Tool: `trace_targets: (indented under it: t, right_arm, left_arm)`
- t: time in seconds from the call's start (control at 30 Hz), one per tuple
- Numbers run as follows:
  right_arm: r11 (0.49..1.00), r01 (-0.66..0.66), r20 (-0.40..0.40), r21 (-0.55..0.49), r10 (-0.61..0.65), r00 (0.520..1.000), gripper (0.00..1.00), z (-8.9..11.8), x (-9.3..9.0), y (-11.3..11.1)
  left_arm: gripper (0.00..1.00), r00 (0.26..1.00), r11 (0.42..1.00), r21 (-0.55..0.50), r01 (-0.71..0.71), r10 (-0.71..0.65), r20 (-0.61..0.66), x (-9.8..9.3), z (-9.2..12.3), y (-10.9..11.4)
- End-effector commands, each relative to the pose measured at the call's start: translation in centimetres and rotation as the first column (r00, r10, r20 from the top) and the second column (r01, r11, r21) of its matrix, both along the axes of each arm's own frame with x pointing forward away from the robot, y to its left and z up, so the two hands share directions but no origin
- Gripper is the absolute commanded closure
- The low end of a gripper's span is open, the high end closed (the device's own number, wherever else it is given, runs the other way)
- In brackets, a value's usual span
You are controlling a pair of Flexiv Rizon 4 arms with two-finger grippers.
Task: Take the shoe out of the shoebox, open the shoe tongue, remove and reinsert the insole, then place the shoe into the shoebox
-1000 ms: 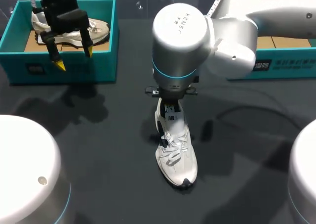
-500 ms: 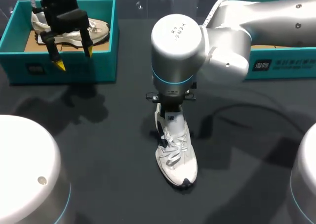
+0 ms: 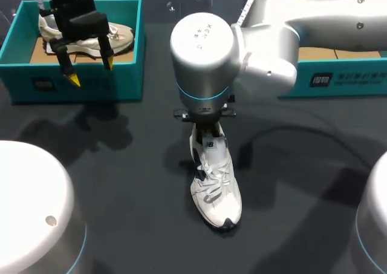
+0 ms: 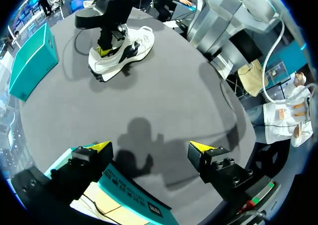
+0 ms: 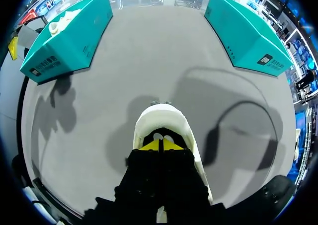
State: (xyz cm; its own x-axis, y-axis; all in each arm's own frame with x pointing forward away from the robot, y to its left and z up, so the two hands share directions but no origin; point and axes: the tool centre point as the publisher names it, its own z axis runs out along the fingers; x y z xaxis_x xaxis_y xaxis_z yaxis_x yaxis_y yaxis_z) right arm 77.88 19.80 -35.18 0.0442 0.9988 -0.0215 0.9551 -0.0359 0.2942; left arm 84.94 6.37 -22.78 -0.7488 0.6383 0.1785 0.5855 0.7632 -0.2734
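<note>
A white sneaker (image 3: 216,183) stands on the dark table near the middle, toe toward the front edge. My right gripper (image 3: 206,135) comes down into its heel opening, mostly hidden under the big wrist. In the right wrist view its yellow tips (image 5: 160,144) are pressed together, shut, inside the shoe's white collar (image 5: 159,116). Whether anything thin is pinched between them does not show. My left gripper (image 3: 91,71) hangs open over the front wall of the teal shoebox (image 3: 78,86) at back left. In the left wrist view it (image 4: 151,146) holds nothing, and the sneaker (image 4: 121,53) lies far ahead.
A second light shoe (image 3: 115,38) lies in the left shoebox on brown cardboard. Another teal box (image 3: 338,77) stands at back right, partly behind my right arm. In the right wrist view both boxes (image 5: 64,36) (image 5: 246,34) flank the table beyond the sneaker.
My right arm's wrist and forearm have swung a little to the left over the sneaker. The sneaker has stayed in place. The left arm has not moved.
</note>
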Motion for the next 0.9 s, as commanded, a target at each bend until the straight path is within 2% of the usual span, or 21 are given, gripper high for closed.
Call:
trace_targets:
  t: [0.03, 0.23, 0.4, 0.6, 0.73, 0.9]
  right_arm:
    - [0.999, 0.001, -0.02, 0.044, 0.0, 1.0, 1.0, -2.8, 0.7, -0.4]
    - [0.999, 0.005, -0.082, 0.041, -0.001, 0.997, 1.0, -4.4, 0.9, -0.4]
    - [0.999, -0.005, -0.122, 0.04, 0.01, 0.993, 1.0, -4.9, 0.6, 0.1]
    - [0.998, -0.032, -0.13, 0.05, 0.038, 0.991, 1.0, -2.2, -0.3, 0.5]
    - [0.995, -0.084, -0.169, 0.057, 0.093, 0.981, 1.0, -0.5, -0.6, 0.2]
    - [0.987, -0.156, -0.216, 0.05, 0.163, 0.963, 1.0, 0.3, -0.5, -0.5]
  left_arm:
    - [0.0, 1.0, 1.0, 0.003, 0.002, -0.002, 0.0, 0.1, 0.0, 0.0]
    - [0.0, 1.0, 1.0, 0.003, 0.002, -0.002, 0.0, 0.1, 0.0, 0.0]
    - [0.0, 1.0, 1.0, 0.003, 0.002, -0.002, 0.0, 0.1, 0.0, 0.0]
    - [0.0, 1.0, 1.0, 0.003, 0.002, -0.002, 0.0, 0.1, 0.0, 0.0]
    - [0.0, 1.0, 1.0, 0.003, 0.002, -0.002, 0.0, 0.1, 0.0, 0.0]
    - [0.0, 1.0, 1.0, 0.003, 0.002, -0.002, 0.0, 0.1, 0.0, 0.0]
